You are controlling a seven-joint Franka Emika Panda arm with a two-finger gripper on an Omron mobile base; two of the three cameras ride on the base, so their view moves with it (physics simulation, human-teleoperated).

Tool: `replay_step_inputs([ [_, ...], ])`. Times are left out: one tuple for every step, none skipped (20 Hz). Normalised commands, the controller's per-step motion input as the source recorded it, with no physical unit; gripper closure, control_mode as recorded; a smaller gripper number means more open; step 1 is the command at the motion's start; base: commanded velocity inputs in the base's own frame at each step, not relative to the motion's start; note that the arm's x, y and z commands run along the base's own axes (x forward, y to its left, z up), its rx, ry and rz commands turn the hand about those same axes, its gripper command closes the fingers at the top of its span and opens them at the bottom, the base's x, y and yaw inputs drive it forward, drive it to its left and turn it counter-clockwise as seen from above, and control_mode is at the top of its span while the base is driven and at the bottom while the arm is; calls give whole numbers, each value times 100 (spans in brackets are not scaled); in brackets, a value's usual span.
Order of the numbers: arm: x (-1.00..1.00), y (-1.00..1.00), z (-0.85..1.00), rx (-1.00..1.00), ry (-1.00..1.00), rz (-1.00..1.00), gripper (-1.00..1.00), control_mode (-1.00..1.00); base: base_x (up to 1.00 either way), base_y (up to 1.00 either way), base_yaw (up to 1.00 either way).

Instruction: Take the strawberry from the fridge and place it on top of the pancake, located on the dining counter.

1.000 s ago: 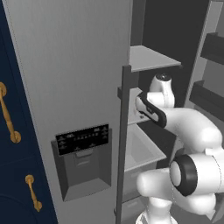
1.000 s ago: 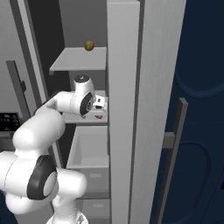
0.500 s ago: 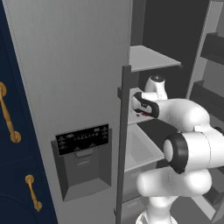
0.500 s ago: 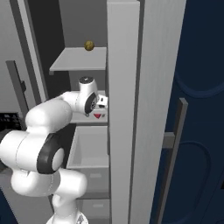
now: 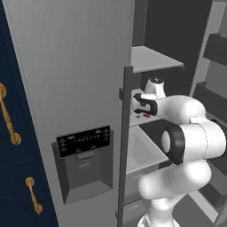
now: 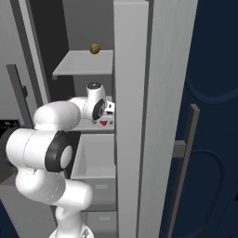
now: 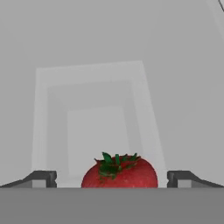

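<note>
Here the strawberry (image 7: 119, 171) is seen in the hand view as a rounded red berry with its green leafy cap turned toward the camera; no clear long axis can be made out, since its lower part is cut off at the bottom of that view. It sits squarely between the two dark fingertips (image 7: 41, 178), which stand well apart on either side of it without touching it, so the jaws are spread wide and nothing is grasped. In the base views the berry shows as a small red spot (image 5: 146, 115) (image 6: 104, 123) on a pale middle shelf (image 6: 90, 126) inside the fridge (image 5: 71, 88), right at the end of the gripper (image 5: 141, 111) (image 6: 109, 113). The white arm (image 5: 186, 111) is reached into the open compartment at that shelf's height. Below the shelf a pale open drawer (image 6: 95, 160) is seen. Above it, on an upper shelf (image 6: 83, 64), a small round brownish thing (image 6: 95, 48) rests near the back. The closed fridge door carries a black dispenser panel (image 5: 83, 140) and a long vertical bar handle (image 5: 124, 146). To the left, a navy cabinet (image 5: 13, 186) with brass handles (image 5: 9, 119) stands beside the fridge.
</note>
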Motion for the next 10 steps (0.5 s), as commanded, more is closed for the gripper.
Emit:
replay_step_inputs([
  [1,0,-28,0,0,0,-100,-100,0,0,0],
  [0,0,-24,0,0,0,-100,-100,0,0,0],
  [0,0,-27,0,0,0,-100,-100,0,0,0],
  [0,0,-28,0,0,0,-100,-100,0,0,0],
  [0,0,-35,0,0,0,-100,-100,0,0,0],
  [0,0,-38,0,0,0,100,-100,0,0,0],
  [-3,0,-36,0,0,0,100,-100,0,0,0],
  [0,0,-39,0,0,0,100,-100,0,0,0],
  [-5,0,-25,0,-2,0,100,-100,0,0,0],
  [-4,0,-27,0,-2,0,100,-100,0,0,0],
])
